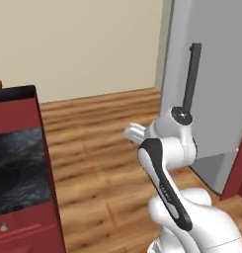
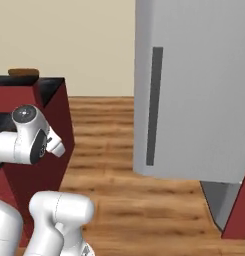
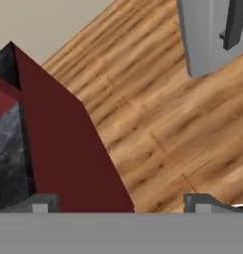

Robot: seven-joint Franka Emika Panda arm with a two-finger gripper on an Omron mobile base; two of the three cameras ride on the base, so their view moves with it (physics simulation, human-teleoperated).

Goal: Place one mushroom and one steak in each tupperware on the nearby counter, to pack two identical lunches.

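My gripper (image 3: 123,203) is open, and its two dark fingertips (image 3: 43,203) stand wide apart at the bottom of the hand view with nothing between them. It hangs over the wood floor beside the end of a dark red cabinet. The counter (image 3: 9,149) of glossy black stone shows at the left edge of the hand view, and as a black slab on the red cabinet, the counter (image 1: 19,168). The mushroom, the steak and the tupperware are out of view. My white arm (image 1: 164,183) is folded low in front of the base.
A tall grey fridge (image 2: 194,90) with a dark vertical handle (image 1: 192,74) stands to the right. The dark red cabinet block (image 2: 54,130) rises to the left, with a flat brownish thing (image 2: 23,73) on its black top. Wood floor (image 1: 102,148) lies between them.
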